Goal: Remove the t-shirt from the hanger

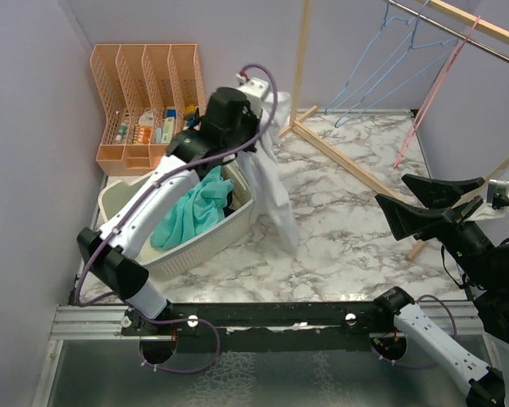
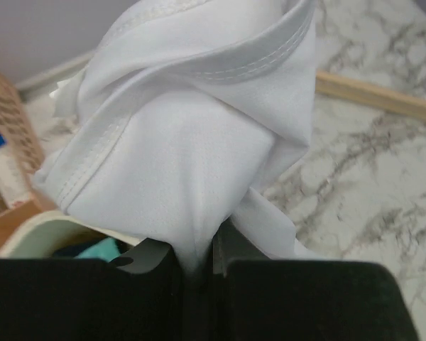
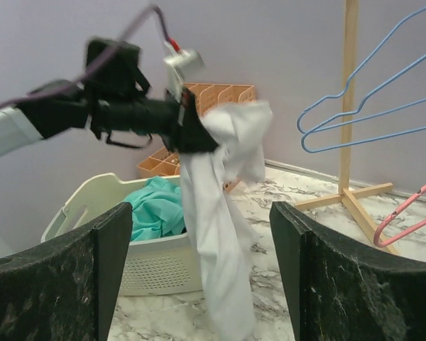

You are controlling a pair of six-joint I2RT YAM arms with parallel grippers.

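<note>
A: So, where does the t-shirt (image 1: 270, 182) hang?

B: Over the basket's (image 1: 205, 244) right rim, bunched in the left gripper (image 2: 197, 259), whose jaws are pinched nearly shut on a fold. Its long axis runs straight down, and the tail falls just outside the basket.

A: Any hanger in it?

B: None seen. The blue hangers (image 1: 375, 64) hang well beyond the basket.

A: And the right gripper (image 1: 422, 204)?

B: Jaws wide, holding nothing, well right of the basket. The left is nearer, so the drop looks basket-ward.
</note>
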